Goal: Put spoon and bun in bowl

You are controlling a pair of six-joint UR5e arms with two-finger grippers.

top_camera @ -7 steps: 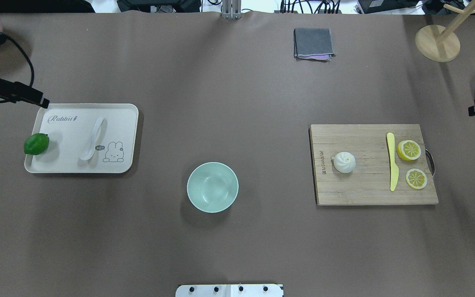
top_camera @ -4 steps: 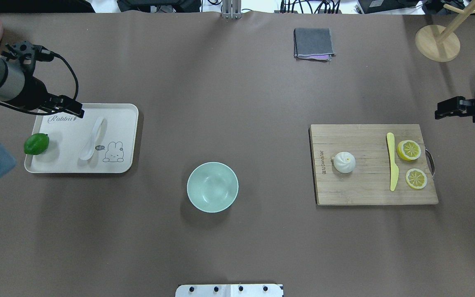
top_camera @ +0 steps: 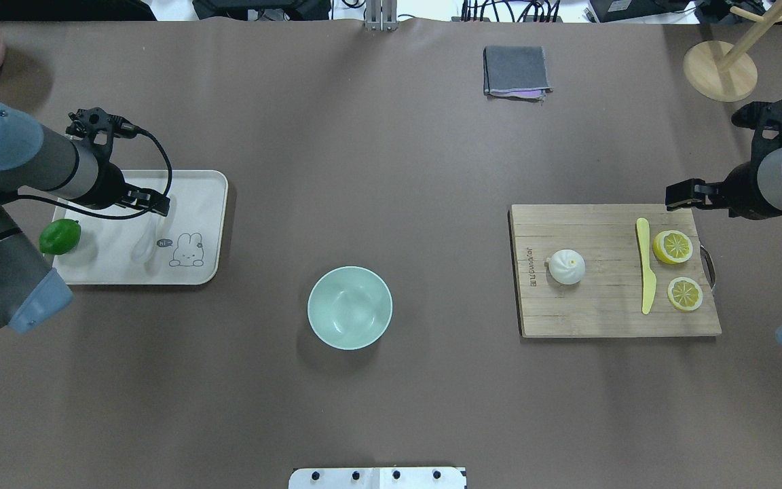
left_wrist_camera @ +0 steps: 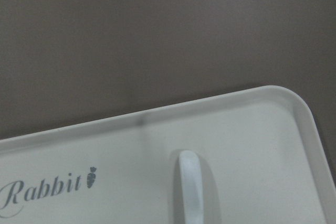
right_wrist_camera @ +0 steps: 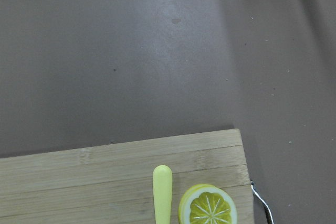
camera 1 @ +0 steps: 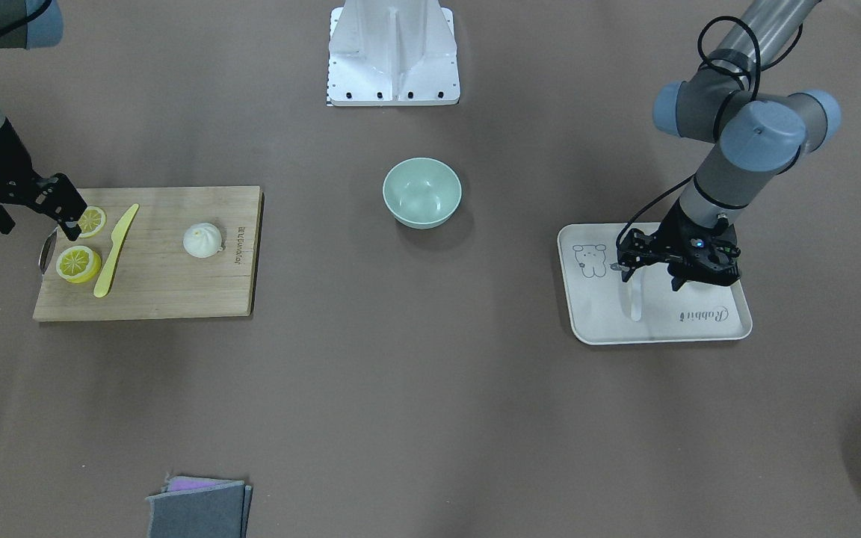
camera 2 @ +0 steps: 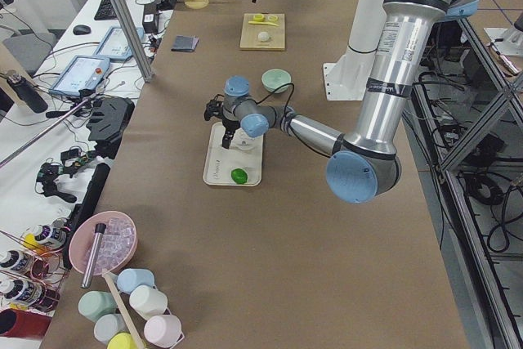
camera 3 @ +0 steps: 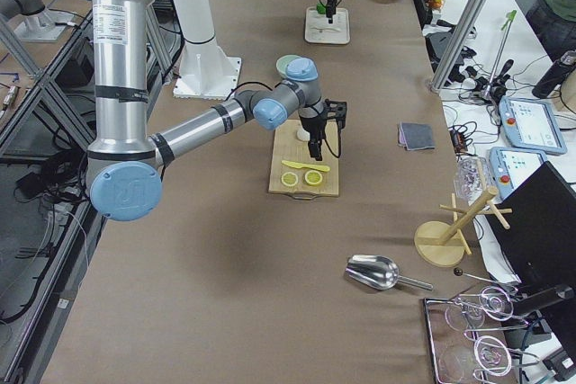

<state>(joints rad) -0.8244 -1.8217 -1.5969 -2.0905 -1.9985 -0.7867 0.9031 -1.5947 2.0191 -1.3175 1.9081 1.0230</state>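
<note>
The white spoon [top_camera: 144,246] lies on the cream tray [top_camera: 208,204] at the left; its handle tip shows in the left wrist view [left_wrist_camera: 191,182]. My left gripper [top_camera: 155,202] hovers over the spoon's handle, open and empty; in the front view [camera 1: 651,275] its fingers stand apart above the spoon [camera 1: 634,300]. The white bun [top_camera: 567,266] sits on the wooden cutting board [top_camera: 594,319] at the right. My right gripper [top_camera: 681,194] is open and empty over the board's far right edge, away from the bun. The mint-green bowl [top_camera: 349,308] stands empty in the middle.
A green lime [top_camera: 60,236] sits on the tray's left edge. A yellow knife [top_camera: 646,265] and two lemon slices [top_camera: 673,246] lie on the board right of the bun. A grey cloth [top_camera: 516,70] and a wooden stand [top_camera: 719,70] are at the back.
My left gripper moved right from the tray's far-left corner to above the spoon's handle. My right arm came in from the right edge to the board's far edge.
</note>
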